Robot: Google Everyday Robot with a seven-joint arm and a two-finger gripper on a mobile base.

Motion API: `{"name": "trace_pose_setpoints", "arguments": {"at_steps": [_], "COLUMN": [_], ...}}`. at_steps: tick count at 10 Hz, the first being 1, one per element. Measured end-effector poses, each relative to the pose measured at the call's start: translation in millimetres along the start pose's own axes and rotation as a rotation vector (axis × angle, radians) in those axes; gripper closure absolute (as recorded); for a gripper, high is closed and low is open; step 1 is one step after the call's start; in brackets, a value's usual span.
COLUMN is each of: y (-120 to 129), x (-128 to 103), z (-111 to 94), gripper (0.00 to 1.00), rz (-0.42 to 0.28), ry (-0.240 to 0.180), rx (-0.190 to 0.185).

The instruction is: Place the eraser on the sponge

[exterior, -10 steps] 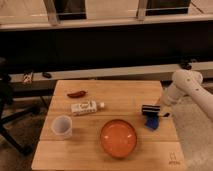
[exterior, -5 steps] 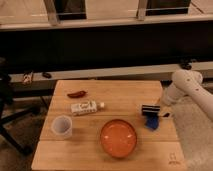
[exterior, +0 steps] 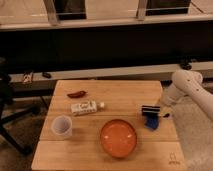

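The eraser (exterior: 150,109), a black bar with pale stripes, lies level at the right side of the wooden table (exterior: 120,92), right over the top edge of the blue sponge (exterior: 151,122). I cannot tell whether it rests on the sponge or hangs just above it. My gripper (exterior: 160,111) reaches in from the right at the end of the white arm (exterior: 186,86) and sits against the eraser's right end. The gripper leaves the sponge's right side in view.
An orange bowl (exterior: 119,138) stands just left of the sponge near the front edge. A white cup (exterior: 61,126), a white labelled tube (exterior: 86,107) and a red pepper (exterior: 77,93) lie on the left half. A dark chair (exterior: 6,97) stands left of the table.
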Motion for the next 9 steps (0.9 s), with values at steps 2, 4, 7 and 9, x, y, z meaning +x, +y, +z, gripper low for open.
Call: {"name": "trace_pose_setpoints", "arguments": {"at_steps": [2,4,7,9], "y": [0.6,1.9,3.5,3.9], "x": [-0.5,-0.5,-1.1,-1.9], "z": [-0.2,-0.5,-0.4,-0.9], "gripper": [0.62,0.62,0.66,0.60], "rz": [0.001,0.002,0.004,0.003], "ry": [0.000,0.000,-0.001,-0.001], "rx": [0.000,-0.001,-0.003,-0.004]}}
